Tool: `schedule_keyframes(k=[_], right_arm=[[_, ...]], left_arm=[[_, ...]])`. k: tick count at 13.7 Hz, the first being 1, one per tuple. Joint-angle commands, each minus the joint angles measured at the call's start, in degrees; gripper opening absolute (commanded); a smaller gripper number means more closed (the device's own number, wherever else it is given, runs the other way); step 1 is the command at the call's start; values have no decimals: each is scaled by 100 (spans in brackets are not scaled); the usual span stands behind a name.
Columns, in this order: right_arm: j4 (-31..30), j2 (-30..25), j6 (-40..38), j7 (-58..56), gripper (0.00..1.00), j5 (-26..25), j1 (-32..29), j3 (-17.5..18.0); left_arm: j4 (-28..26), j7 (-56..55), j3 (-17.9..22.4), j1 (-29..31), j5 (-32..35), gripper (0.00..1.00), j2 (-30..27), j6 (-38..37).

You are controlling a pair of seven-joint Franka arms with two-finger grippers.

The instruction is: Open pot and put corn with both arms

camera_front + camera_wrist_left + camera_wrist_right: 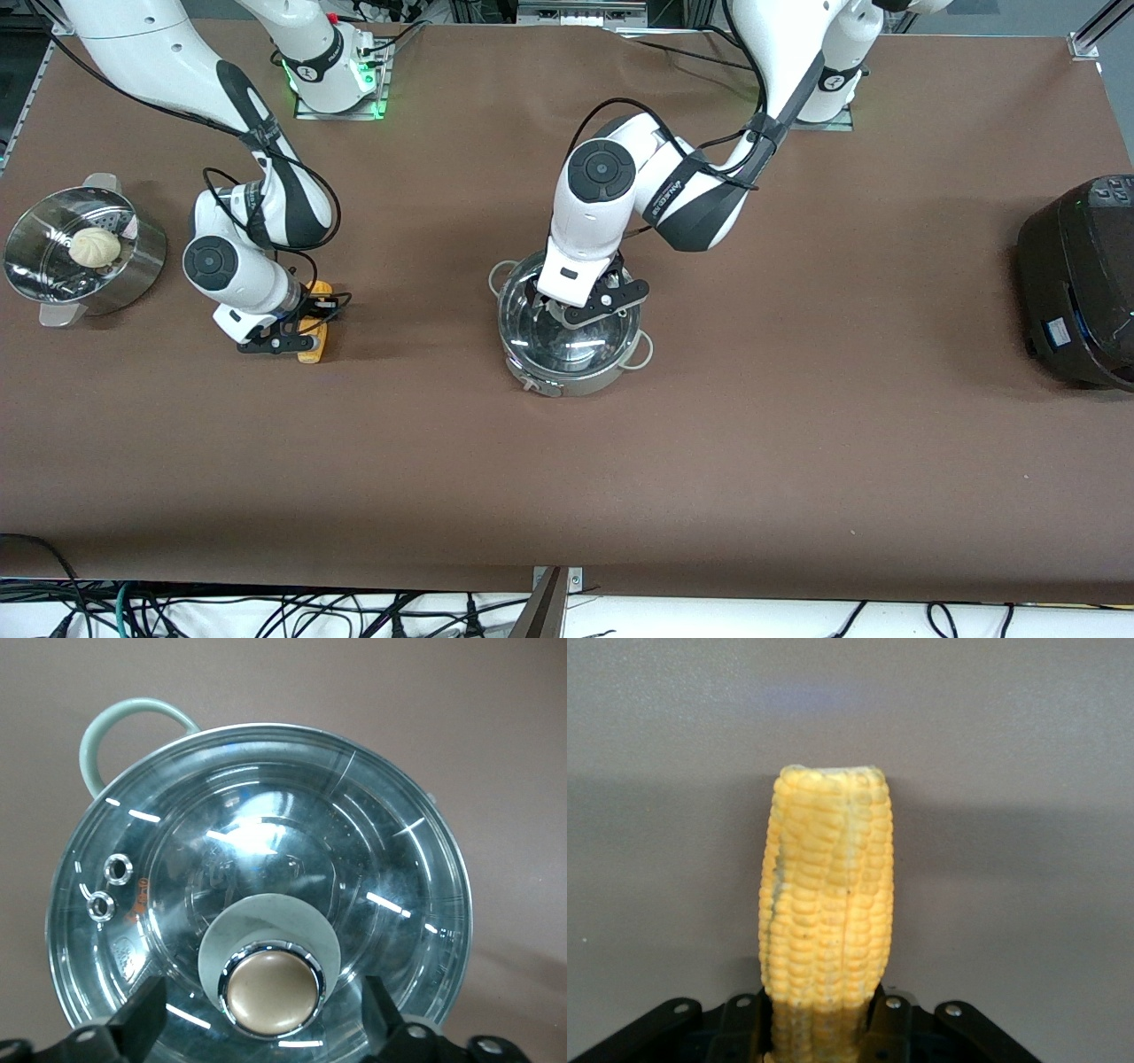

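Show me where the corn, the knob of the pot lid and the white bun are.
corn point(826, 904), right wrist view, middle of the cob.
lid knob point(271, 991), left wrist view, its tan top.
white bun point(95, 247), front view, its centre.

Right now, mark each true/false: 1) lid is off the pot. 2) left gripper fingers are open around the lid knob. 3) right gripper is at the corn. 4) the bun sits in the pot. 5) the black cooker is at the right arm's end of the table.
1) False. The glass lid sits on the pot.
2) True. The left gripper is down over the lid, its fingers open on either side of the tan knob.
3) True. The right gripper is on the corn.
4) False. The bun lies in the steamer bowl.
5) False. The black cooker stands at the left arm's end.
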Motion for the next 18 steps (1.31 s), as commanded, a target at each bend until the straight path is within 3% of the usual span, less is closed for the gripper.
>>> schedule_keyframes(k=[1,2,8,9,10,11,12,18], right_arm=[[2,-44,-5,2,0,-95,3,11],[2,-45,-5,2,0,-95,3,11],[36,-80,-48,2,0,-86,3,19],[185,-80,-283,2,0,-86,3,28],[421,-88,-677,11,0,-86,3,37],[684,-80,-1099,29,0,-78,3,37],[939,-80,-1486,37,0,-60,3,46],[2539,-80,-3578,72,0,10,195,63]], left_arm=[[230,83,37,-67,139,82,145,-18],[230,144,37,-67,130,73,145,-18],[221,163,73,-67,130,56,180,-18],[221,189,73,-67,130,34,171,-18],[221,189,73,-67,130,18,171,-18],[221,198,73,-67,130,5,162,-18],[221,241,81,-67,139,0,154,-18],[186,347,73,108,-211,0,-425,-246]])
